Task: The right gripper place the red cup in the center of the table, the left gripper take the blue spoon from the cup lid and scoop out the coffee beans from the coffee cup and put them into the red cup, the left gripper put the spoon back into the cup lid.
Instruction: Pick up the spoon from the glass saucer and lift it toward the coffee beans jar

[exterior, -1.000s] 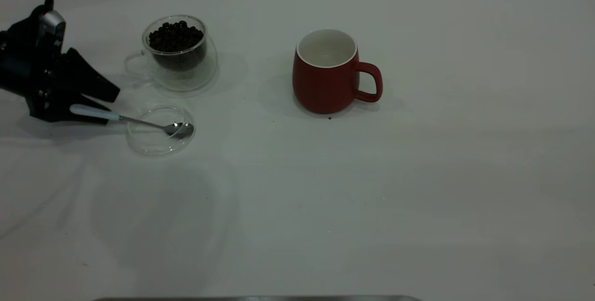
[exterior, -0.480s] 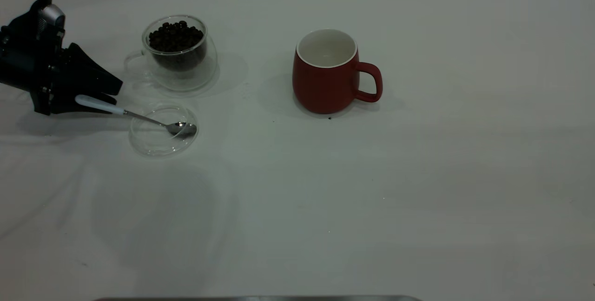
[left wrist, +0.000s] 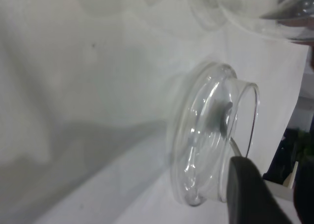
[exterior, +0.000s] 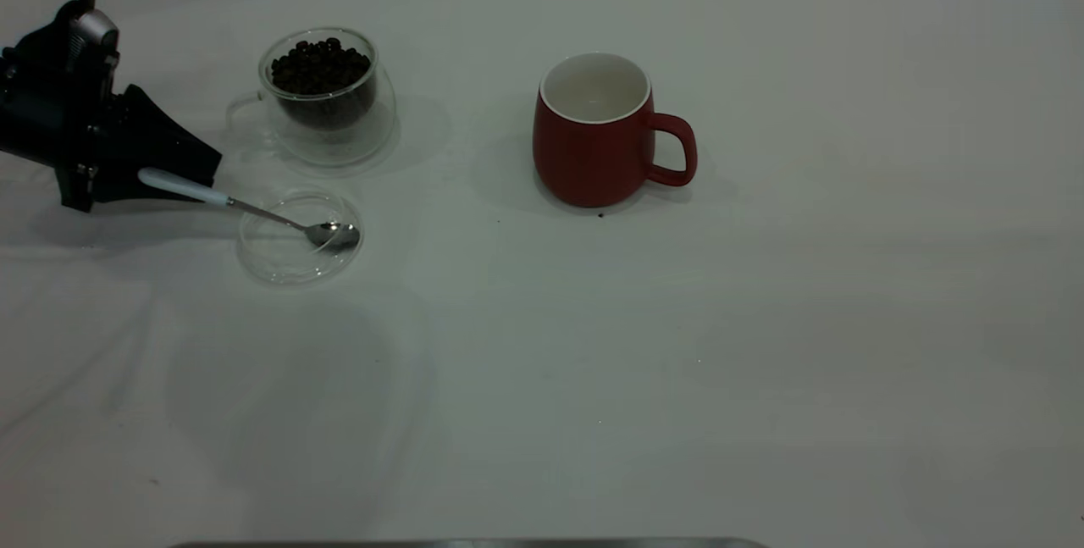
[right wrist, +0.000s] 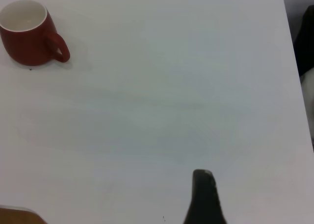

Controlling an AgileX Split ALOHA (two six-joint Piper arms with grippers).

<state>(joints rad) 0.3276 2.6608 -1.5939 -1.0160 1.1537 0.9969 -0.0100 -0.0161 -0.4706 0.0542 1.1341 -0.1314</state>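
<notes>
Seen from outside, the black left gripper (exterior: 182, 179) is closing on the pale-blue handle of the metal blue spoon (exterior: 254, 211), whose bowl rests in the round clear-glass cup lid (exterior: 279, 256). Behind it, dark coffee beans (exterior: 320, 67) fill the clear glass coffee cup (exterior: 330, 99). The dark-red ceramic red cup (exterior: 597, 137) stands upright mid-table.

From the left wrist, the lid (left wrist: 196, 160) is seen on the white table (left wrist: 88, 87).

From the right wrist, the red cup (right wrist: 29, 35) lies well apart from the right gripper (right wrist: 203, 194), whose finger state cannot be told.

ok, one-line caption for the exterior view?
Left gripper closes on pale-blue-handled metal spoon, bowl over clear glass lid; empty red ceramic mug mid-table.
</notes>
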